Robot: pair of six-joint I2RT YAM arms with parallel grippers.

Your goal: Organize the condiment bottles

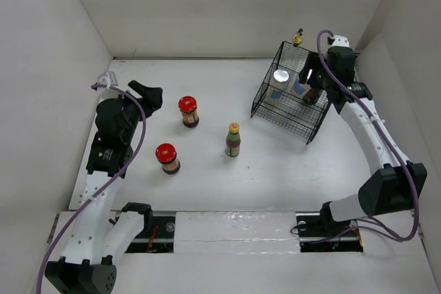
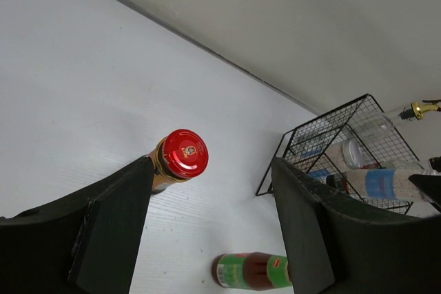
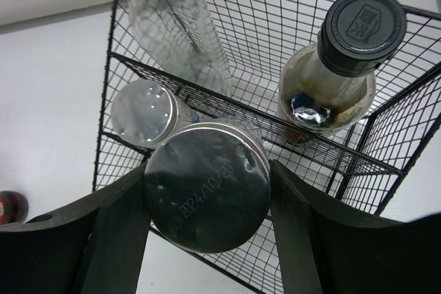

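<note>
White tabletop (image 1: 207, 191), white walls around it. Your left gripper (image 2: 210, 197) stands open and empty high above the table, well short of one red-lidded jar (image 2: 182, 155); the other red-lidded jar (image 1: 167, 158) and the green bottle (image 1: 233, 139) stand apart on the table. Your right gripper (image 3: 208, 169) clamps a silver-capped jar (image 3: 207, 194) above the black wire basket (image 1: 275, 111), which holds a second silver-capped jar (image 3: 141, 111) and the black-capped bottle (image 3: 337, 67).

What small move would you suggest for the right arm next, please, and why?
Probably lower the right gripper slightly, then open it: its fingers clamp a silver-capped white bottle over the black wire basket, where a second silver-capped jar and a black-capped dark bottle already stand.
</note>
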